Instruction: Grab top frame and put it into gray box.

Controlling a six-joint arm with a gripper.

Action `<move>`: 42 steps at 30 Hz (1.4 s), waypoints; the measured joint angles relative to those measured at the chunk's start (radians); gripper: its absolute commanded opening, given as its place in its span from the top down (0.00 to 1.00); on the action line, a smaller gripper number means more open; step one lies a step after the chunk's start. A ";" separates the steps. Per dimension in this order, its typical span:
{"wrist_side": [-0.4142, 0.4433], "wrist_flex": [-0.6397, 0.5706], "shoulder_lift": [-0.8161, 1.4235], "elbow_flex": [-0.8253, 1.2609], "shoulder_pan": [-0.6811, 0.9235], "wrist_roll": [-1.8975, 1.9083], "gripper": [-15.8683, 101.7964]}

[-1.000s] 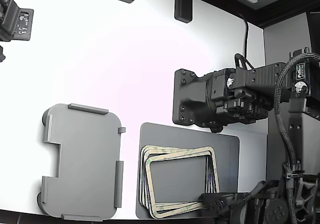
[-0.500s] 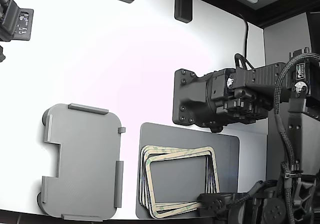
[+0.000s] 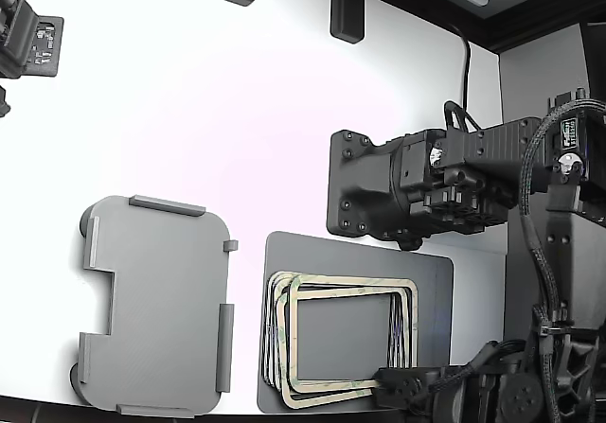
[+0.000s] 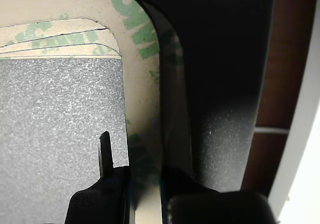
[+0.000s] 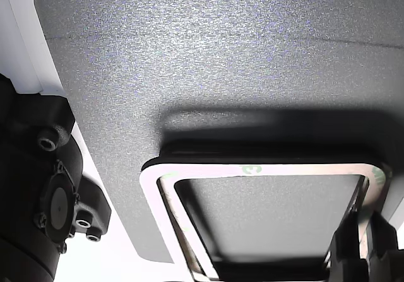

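The top frame (image 3: 350, 283), beige-tan with green patches, sits slightly off the stack of like frames (image 3: 273, 333) on a dark gray mat (image 3: 360, 253). My gripper (image 3: 396, 381) is at the frame's near right corner in the exterior view. In the wrist view my gripper (image 4: 142, 176) is shut on the top frame (image 4: 140, 83), one finger inside the hollow centre and one outside the strip. The other view shows the top frame (image 5: 252, 169) raised above its shadow, with my gripper (image 5: 356, 244) on its corner. The gray box (image 3: 161, 319) lies empty at the exterior view's left.
My arm's black base stands at the mat's far edge. Cables and my arm's links (image 3: 554, 347) fill the exterior view's right. Dark mounts (image 3: 346, 11) sit at the table's far edge, and another black device (image 3: 28, 44) at the far left.
The top frame has come away from the stack: it now sits squarer and shifted toward the exterior view's right, with the frames under it showing at its left edge.
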 measured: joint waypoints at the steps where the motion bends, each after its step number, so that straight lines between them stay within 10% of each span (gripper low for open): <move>1: 0.000 0.012 0.000 -0.011 0.000 -0.005 0.95; 19: 0.109 0.179 0.054 -0.288 -0.124 0.396 0.95; 42: 0.563 0.225 0.097 -0.357 -0.445 2.256 0.97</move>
